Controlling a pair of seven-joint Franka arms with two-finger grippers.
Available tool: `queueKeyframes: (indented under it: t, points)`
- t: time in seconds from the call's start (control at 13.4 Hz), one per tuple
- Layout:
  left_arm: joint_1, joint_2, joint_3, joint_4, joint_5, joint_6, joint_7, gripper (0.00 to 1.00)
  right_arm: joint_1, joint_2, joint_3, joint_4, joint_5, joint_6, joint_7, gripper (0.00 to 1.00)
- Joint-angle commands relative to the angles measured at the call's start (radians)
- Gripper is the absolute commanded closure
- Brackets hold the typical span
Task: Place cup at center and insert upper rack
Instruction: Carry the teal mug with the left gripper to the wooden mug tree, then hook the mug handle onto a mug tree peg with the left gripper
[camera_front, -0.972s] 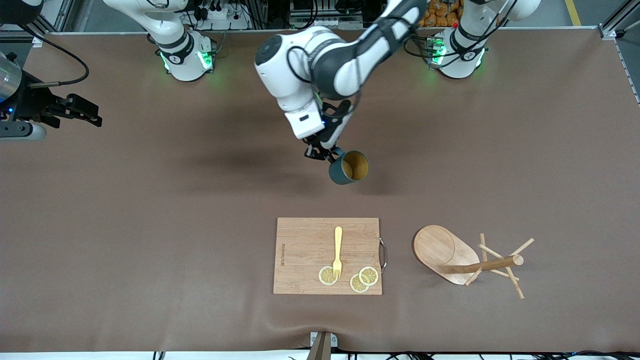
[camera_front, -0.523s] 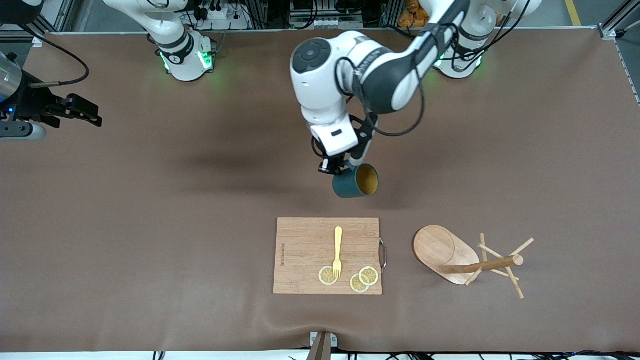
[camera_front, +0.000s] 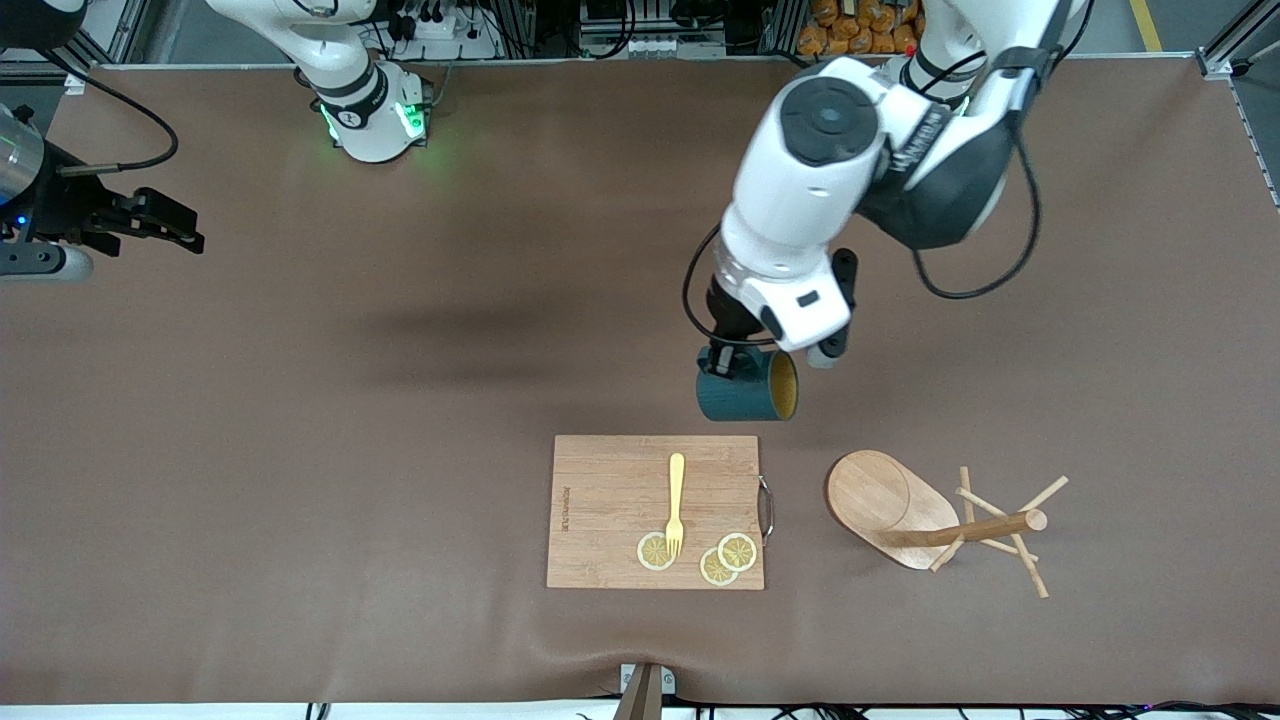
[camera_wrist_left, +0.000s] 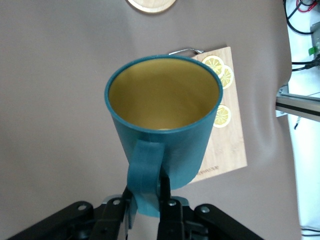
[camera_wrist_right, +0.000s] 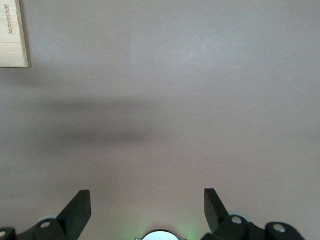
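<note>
**Q.** What does the front view show of the step in hand?

**A.** The left end effector (camera_front: 728, 362) is clamped on the loop handle of the cup (camera_front: 745, 398), carrying it in the air on its side, mouth turned toward the left arm's end of the table (camera_front: 300, 450). It hangs over bare table around the middle, just past the cutting board (camera_front: 655, 511) on the side toward the robots' edge. In the left wrist view the fingers (camera_wrist_left: 165, 192) pinch the handle of the cup (camera_wrist_left: 165, 115) from both sides.

**Q.** How should you set it down well?

**A.** Turn the wrist until the cup's bottom faces the table before you lower it (released tilted as it is now, it would likely roll). Pick a spot clear of the board's corner and its metal handle (camera_front: 767, 508), so the cup stands flat on the table. Descend slowly, let the base rest fully, then part the fingers and withdraw without snagging the loop.

**Q.** Where is the upper rack, and what of the other arm?

**A.** The upper rack (camera_front: 900, 510) stands upright, toward the front-camera edge and the left arm's end, beside the board; its flat base rests on the table. The right end effector (camera_wrist_right: 147, 207) waits near the table edge at the right arm's end, fingers spread and holding nothing.
</note>
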Motion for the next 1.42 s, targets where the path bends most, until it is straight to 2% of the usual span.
queueKeyframes:
  t: [0.0,0.3,0.82,1.12,1.35]
  points:
    - [0.049,-0.031,-0.010,-0.030,-0.089,0.034,0.053,1.00,0.007,-0.006,-0.004,-0.001,0.009,0.002,0.014,0.00]
    - [0.147,-0.039,-0.010,-0.028,-0.303,0.077,0.125,1.00,0.007,-0.006,-0.004,-0.001,0.009,0.002,0.014,0.00]
    - [0.338,-0.036,-0.009,-0.030,-0.727,0.074,0.322,1.00,0.007,-0.006,-0.004,-0.001,0.009,0.003,0.014,0.00]
    - [0.446,-0.022,-0.006,-0.034,-0.882,0.039,0.480,1.00,0.007,-0.009,-0.004,-0.015,0.009,0.002,0.014,0.00]
    - [0.503,0.009,-0.004,-0.039,-0.956,-0.011,0.602,1.00,0.007,-0.009,-0.002,-0.015,0.009,0.003,0.014,0.00]
